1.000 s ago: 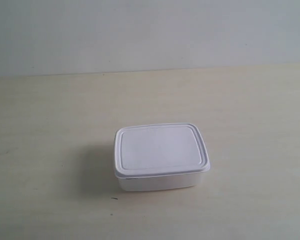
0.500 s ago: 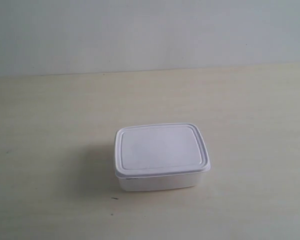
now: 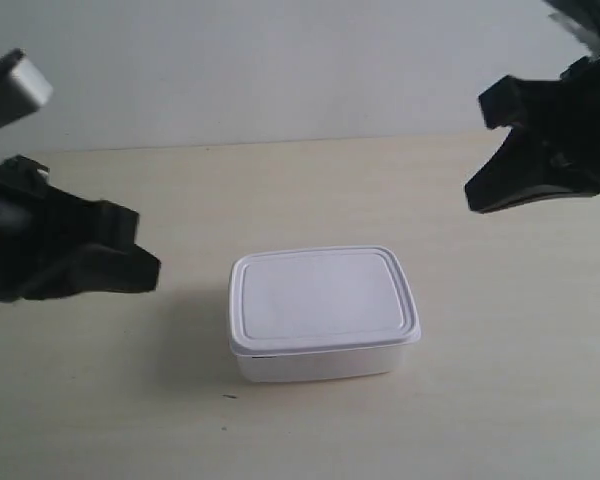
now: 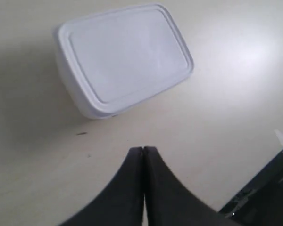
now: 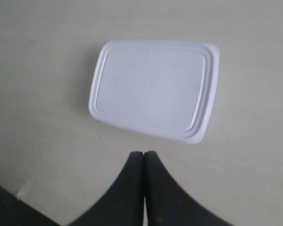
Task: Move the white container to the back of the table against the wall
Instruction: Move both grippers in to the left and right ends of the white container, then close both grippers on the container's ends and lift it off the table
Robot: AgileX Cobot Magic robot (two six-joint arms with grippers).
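Pinched closed and empty, the left gripper [image 4: 143,150] and right gripper [image 5: 144,154] are hovering, 1 each, at the white container's [image 3: 323,310] 10 and 2 o'clock.

The exterior camera sat raised on the near side and faced down across the surface [image 3: 500,400] toward the wall [image 3: 280,60], fairly close to the white container [image 3: 320,300]. Each wrist camera looked steeply down past its own left tool [image 4: 143,149] or right tool [image 5: 144,152]. All three views shared the white container and the surface around it.
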